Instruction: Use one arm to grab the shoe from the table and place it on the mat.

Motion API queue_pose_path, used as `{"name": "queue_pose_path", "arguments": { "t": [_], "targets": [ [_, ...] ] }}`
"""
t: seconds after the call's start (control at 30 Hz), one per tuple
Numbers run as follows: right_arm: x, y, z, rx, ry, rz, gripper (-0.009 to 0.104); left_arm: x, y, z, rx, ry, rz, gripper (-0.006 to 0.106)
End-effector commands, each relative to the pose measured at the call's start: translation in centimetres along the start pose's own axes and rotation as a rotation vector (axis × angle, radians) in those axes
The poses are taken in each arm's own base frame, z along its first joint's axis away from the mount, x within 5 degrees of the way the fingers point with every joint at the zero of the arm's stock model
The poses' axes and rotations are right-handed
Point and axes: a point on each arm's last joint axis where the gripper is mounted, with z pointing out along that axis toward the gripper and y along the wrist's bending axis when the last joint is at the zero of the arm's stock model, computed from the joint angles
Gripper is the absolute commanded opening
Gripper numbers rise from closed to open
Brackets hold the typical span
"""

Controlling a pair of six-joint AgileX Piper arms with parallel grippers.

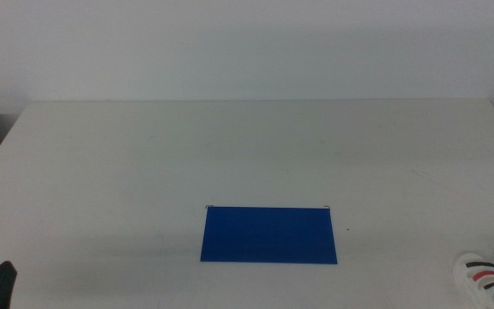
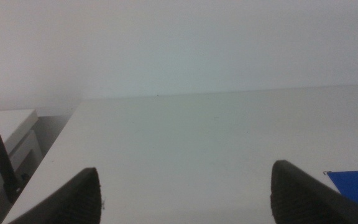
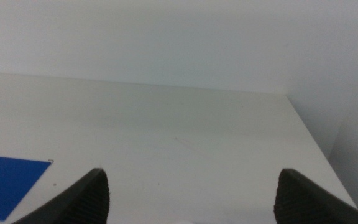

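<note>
Sandal at the table's near-right corner looks light, stiff-soled; I'd pinch across its sole. Both end effectors spread, empty.

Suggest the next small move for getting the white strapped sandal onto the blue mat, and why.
Probably bring the right gripper, jaws wide open with nothing between them, down over the small white sandal with black and red straps. It lies at the white table's near right corner, right of the flat deep blue rectangular mat, which is bare. The left gripper waits open at the near left.
</note>
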Motion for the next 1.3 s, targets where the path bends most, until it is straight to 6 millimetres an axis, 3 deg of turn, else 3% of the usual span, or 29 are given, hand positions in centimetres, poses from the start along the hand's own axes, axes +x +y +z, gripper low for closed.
{"name": "queue_pose_path", "arguments": {
  "t": [0.0, 0.2, 0.5, 0.83, 1.07, 1.27],
  "targets": [
    [-1.2, 0.0, -0.4, 0.000, -0.094, -0.005, 0.074, -0.6, 0.0, -0.1, -0.001, -0.088, -0.014, 0.094],
    [-5.6, -0.4, -1.8, 0.037, -0.001, 0.032, 0.074, -0.6, 0.0, -0.1, -0.001, -0.088, -0.014, 0.094],
    [-14.2, -0.9, -2.9, 0.078, 0.158, 0.060, 0.074, -0.6, 0.0, -0.1, -0.001, -0.088, -0.014, 0.094],
    [-22.1, -0.3, 0.2, 0.050, 0.488, 0.153, 0.074, -0.6, 0.0, -0.1, -0.001, -0.088, -0.014, 0.094],
    [-24.4, 0.1, 4.1, 0.025, 0.726, 0.156, 0.074, -0.6, 0.0, -0.1, -0.001, -0.088, -0.014, 0.094],
    [-23.5, 0.8, 8.0, -0.015, 0.843, 0.194, 0.074, -0.6, 0.0, -0.1, -0.001, -0.088, -0.014, 0.094]
  ]
}}
